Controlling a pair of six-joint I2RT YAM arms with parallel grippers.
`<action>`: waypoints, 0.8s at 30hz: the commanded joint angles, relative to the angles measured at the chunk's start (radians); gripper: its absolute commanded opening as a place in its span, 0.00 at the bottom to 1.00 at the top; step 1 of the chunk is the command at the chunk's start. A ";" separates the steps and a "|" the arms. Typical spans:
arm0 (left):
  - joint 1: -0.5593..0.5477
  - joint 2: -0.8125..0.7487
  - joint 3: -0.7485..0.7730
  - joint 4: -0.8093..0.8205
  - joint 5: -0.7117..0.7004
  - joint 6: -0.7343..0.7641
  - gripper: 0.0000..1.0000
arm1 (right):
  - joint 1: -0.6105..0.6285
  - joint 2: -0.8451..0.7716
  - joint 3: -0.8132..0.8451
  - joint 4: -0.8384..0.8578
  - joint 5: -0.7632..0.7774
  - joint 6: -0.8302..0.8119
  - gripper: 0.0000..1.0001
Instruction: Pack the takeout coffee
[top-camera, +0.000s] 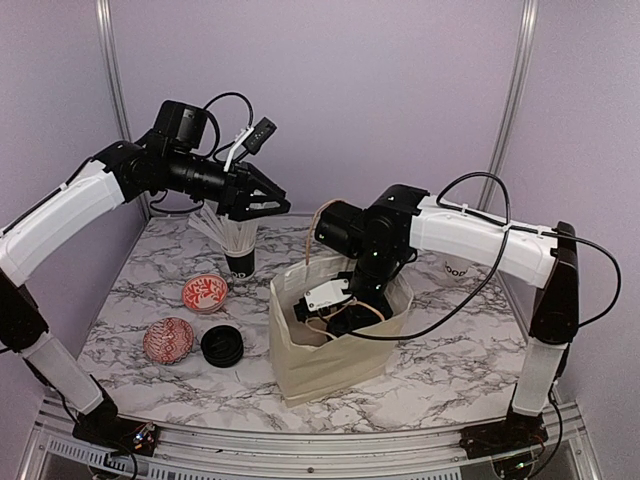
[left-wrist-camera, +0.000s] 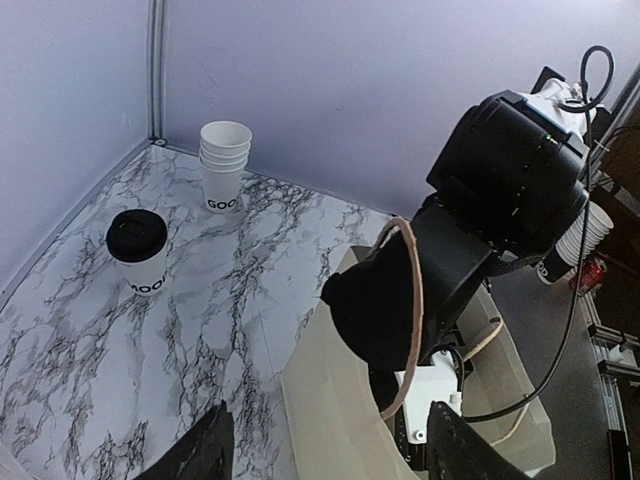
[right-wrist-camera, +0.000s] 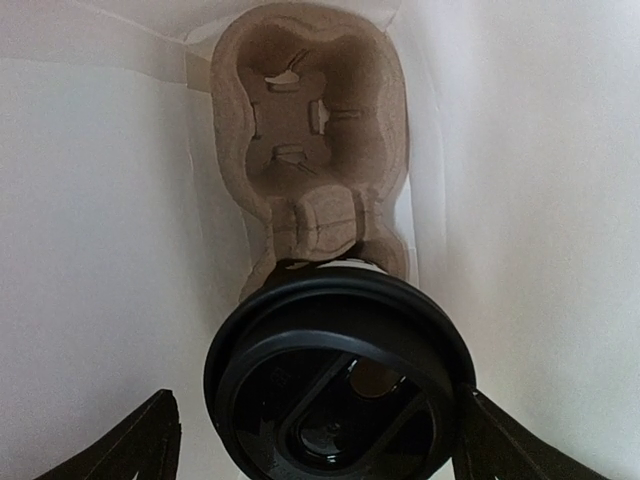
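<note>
Right gripper (right-wrist-camera: 318, 400) status: lowered into the bag (top-camera: 320, 365), pointing down, jaws spread wide. One finger stands on each side of the black lid of the packed cup (right-wrist-camera: 340, 330). The finger (right-wrist-camera: 140, 445) at the left edge of the right wrist view is clear of the lid. Contact at the opposite finger cannot be confirmed. Nothing is gripped.

Packed cup location: upright in the near socket of the carrier (right-wrist-camera: 300, 120), a brown pulp tray lying on the bag floor. The far socket shows its bare tabs.

Left gripper (top-camera: 262, 205) status: raised above the rear left of the table (top-camera: 440, 360), over the stick cup (top-camera: 238, 258). Jaws stand open and hold nothing.

Lidded cup (left-wrist-camera: 138, 250) location: upright on the table, well apart from the bag, black lettering near its base. The stack (left-wrist-camera: 224, 165) of unlidded white cups stands behind it, near the rear wall.

Bag condition: cream, upright, mouth open, at table centre. One tan handle (left-wrist-camera: 410, 310) arcs across the right arm's wrist housing.

Items left of the bag: loose lid (top-camera: 222, 346), black, flat on the table. The front bowl (top-camera: 168, 340) sits just beside it. The rear bowl (top-camera: 205, 292) lies between the loose lid and the stick cup.
</note>
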 joint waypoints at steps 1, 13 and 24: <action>-0.044 0.029 -0.015 0.021 0.044 0.028 0.66 | 0.002 0.001 0.028 -0.026 -0.032 0.018 0.90; -0.102 0.067 -0.016 0.000 0.116 0.043 0.54 | 0.002 0.006 0.024 -0.025 -0.028 0.018 0.89; -0.115 0.123 0.012 -0.019 0.132 0.040 0.37 | 0.002 0.011 0.024 -0.026 -0.028 0.019 0.88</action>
